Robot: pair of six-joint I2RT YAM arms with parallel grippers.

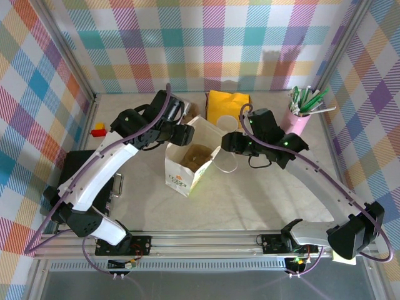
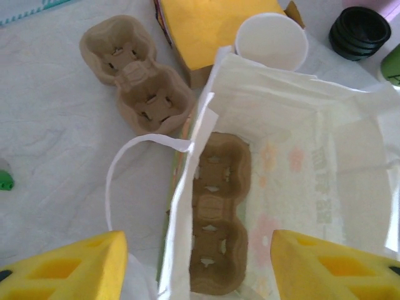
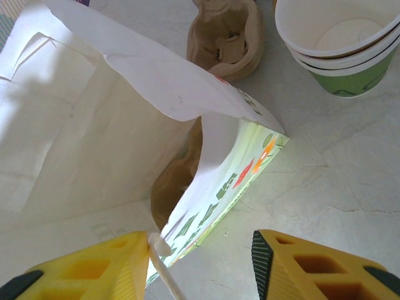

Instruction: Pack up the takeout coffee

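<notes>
The paper bag (image 1: 185,167) is standing open on the surface (image 1: 250,200), with a brown pulp tray (image 2: 219,206) lying flat in its bottom. The left hand (image 2: 197,244) is hovering over the bag's mouth, fingers spread wide and holding nothing. The right hand (image 3: 200,240) is hanging at the bag's other side, fingers partly apart and gripping nothing. The bag's white handle (image 3: 164,272) is running just beside one of its fingers.

Past the bag's far edge, the takeout coffee (image 2: 272,40) is standing upright on the surface, just in front of a yellow box (image 2: 212,25).

With the tray loaded, I judge the cup step is just beginning. Next, one hand should be closing on the cup's wall, lifting it over the bag's rim and lowering it upright into a tray well.
</notes>
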